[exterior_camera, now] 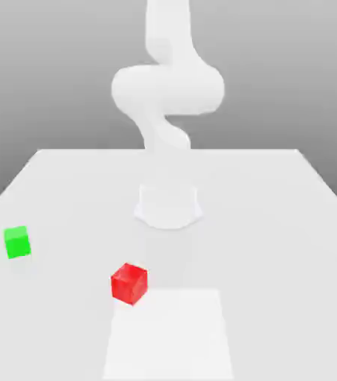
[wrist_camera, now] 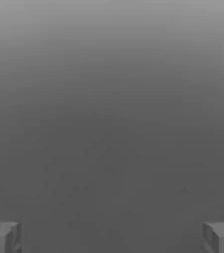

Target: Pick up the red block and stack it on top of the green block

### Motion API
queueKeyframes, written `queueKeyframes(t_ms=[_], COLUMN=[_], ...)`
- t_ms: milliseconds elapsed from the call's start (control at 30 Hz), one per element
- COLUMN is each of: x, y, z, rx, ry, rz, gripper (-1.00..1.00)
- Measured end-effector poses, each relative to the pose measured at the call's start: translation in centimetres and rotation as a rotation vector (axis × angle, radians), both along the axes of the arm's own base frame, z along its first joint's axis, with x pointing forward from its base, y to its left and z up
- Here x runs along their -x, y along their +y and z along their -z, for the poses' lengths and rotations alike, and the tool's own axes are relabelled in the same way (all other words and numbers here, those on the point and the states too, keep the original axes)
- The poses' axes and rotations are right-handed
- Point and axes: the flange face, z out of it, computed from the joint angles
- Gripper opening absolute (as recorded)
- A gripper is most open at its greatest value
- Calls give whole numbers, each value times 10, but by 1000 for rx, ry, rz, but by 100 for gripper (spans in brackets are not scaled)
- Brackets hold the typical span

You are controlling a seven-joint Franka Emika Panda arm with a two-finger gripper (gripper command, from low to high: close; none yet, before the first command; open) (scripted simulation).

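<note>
Two gray fingertips [wrist_camera: 2, 238] sit closest to the hand camera, far apart, so the gripper [wrist_camera: 112, 238] is wide open and holds nothing. To do this step well, I think it should go down straight over the red block [exterior_camera: 129, 283] and close on its flat sides. That block sits on the white table [exterior_camera: 275, 223], well apart from the green block [exterior_camera: 17, 242], toward the exterior view's left.

Bright, even light; soft, faint shadows
</note>
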Motion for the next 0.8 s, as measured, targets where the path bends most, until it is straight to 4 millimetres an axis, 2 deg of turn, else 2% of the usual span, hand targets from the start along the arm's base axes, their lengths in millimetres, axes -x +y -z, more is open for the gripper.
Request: queueKeyframes(t_ms=[133, 233, 300, 400, 600, 667, 767, 800], x=[-31, -38, -35, -18, 45, 52, 56, 57], y=[-18, -31, -40, -51, -66, -66, -66, -66], z=[99, 174, 225, 300, 452, 480, 507, 514], rx=[-36, -64, -83, -115, -178, -183, -185, -185], ry=[146, 254, 328, 444, 677, 700, 705, 706], rz=[84, 150, 197, 272, 425, 439, 444, 445], gripper=[0, 0, 0, 0, 0, 0, 0, -100])
